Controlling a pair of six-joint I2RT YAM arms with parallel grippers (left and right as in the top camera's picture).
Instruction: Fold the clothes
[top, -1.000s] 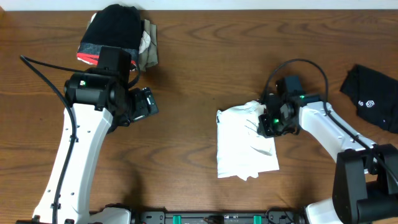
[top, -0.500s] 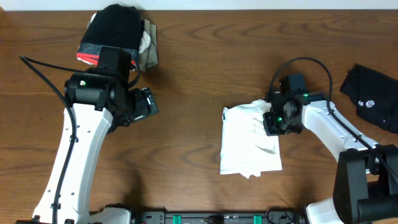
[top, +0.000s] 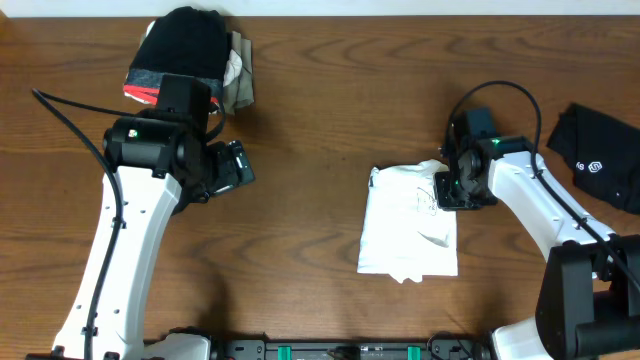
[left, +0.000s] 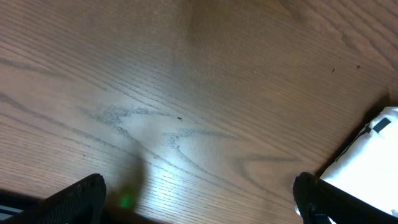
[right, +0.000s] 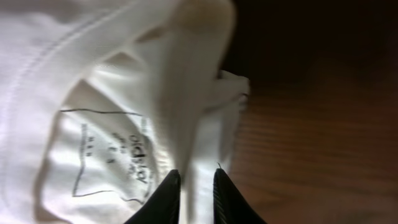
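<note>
Shirt, folded to a rough rectangle, has slid rightward across the desk, towed by the right fingers pinched on its upper-right edge. Left fingers hang spread over bare wood. The fold is probably being squared off.

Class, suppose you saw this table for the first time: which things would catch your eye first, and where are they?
The white shirt, folded into a rectangle right of centre on the wooden table, stands out most, with the right gripper pinching cloth at its upper right edge. Next come the heap of dark clothes at the top left and the black garment with a white logo at the right edge.
</note>
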